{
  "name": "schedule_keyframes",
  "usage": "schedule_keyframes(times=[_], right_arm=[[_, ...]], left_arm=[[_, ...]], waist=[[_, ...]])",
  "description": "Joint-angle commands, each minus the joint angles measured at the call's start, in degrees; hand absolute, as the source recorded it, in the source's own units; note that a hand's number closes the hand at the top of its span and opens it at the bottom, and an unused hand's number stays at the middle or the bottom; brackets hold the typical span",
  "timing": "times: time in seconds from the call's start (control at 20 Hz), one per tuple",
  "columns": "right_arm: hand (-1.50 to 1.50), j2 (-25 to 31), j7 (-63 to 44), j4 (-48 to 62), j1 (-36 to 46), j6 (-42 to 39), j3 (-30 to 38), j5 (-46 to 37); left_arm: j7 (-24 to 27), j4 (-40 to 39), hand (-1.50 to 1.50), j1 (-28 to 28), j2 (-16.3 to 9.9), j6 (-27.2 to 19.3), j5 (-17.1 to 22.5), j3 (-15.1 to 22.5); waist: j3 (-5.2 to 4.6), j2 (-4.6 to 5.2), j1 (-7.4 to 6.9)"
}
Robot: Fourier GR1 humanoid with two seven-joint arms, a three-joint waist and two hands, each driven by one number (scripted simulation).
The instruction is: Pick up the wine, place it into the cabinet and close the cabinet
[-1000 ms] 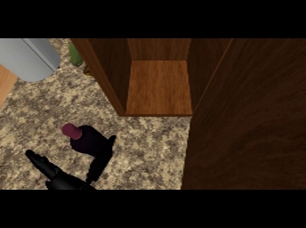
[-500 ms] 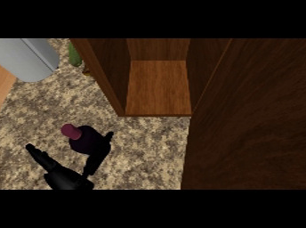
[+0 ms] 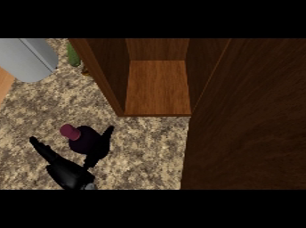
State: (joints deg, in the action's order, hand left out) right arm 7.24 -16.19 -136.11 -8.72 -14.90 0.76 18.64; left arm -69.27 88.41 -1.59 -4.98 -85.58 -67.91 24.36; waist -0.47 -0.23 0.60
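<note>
At the far left, a grey appliance [image 3: 24, 58] is standing on the speckled counter [image 3: 24, 111], with a green object [image 3: 72, 52] half hidden behind the cabinet's left wall [image 3: 106, 75].

Nearer, one black hand [image 3: 70, 171] is coming in from the lower edge. It reads as the robot's right hand, because the lone thumb [image 3: 41, 147] is sticking out on its left side. The hand is bracketing the wine [image 3: 83, 141], a dark bottle with a reddish cap [image 3: 70, 131], which is standing on the counter near and left of the cabinet's opening. The fingers [image 3: 103, 138] are stretched up along the bottle's right side, at or touching it. The thumb is spread wide and lying apart on the left, so nothing is being pinched yet. The left hand is not showing.

To the right, the cabinet's shelf [image 3: 159, 87] is lying open and bare. The open door [image 3: 254, 116] is filling the right side of the view.

The step in hand appears to be the grasp. To do it well, the thumb needs to swing in against the bottle's left side, opposite the fingers and low on the body rather than at the cap. The lift should be straight up, so that the bottle is not tipping. After that the carry is running far and right, clearing the shelf's front edge and staying off the door.
</note>
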Motion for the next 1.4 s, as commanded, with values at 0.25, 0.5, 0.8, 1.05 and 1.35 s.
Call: schedule_keyframes(times=[0.25, 0.5, 0.8, 1.05, 1.35], right_arm=[[-1.50, -1.0, -0.4, -3.0, -1.2, 0.4, -1.8, 0.4], [-1.50, 0.4, -0.9, -3.4, -0.9, -0.4, 0.0, 3.3], [-1.50, 0.0, -1.6, -2.1, 0.6, 0.5, -0.8, 2.2], [-1.50, -0.8, 0.1, 0.3, 1.4, -0.5, -2.6, 1.0], [-1.50, -0.8, -0.2, 0.0, 1.4, -0.7, -2.7, 1.9]], left_arm=[[1.5, 4.6, 1.50, 3.0, -0.4, -0.3, 4.5, 2.4], [3.6, -1.7, 1.50, 4.7, -0.8, -0.4, 5.0, 3.2], [5.1, 1.5, 1.50, 5.4, -3.5, -0.4, 6.9, 7.1], [2.6, 9.9, 1.50, 7.5, -11.8, -0.3, 12.2, 25.7], [3.8, 21.2, 1.50, 10.4, -17.8, -0.3, 14.3, 36.0]], waist=[[-0.16, -0.05, 0.46], [-0.10, 0.33, 1.63], [-0.25, 0.33, 1.30], [-0.57, 0.20, 4.79], [-0.58, 0.13, 3.91]])
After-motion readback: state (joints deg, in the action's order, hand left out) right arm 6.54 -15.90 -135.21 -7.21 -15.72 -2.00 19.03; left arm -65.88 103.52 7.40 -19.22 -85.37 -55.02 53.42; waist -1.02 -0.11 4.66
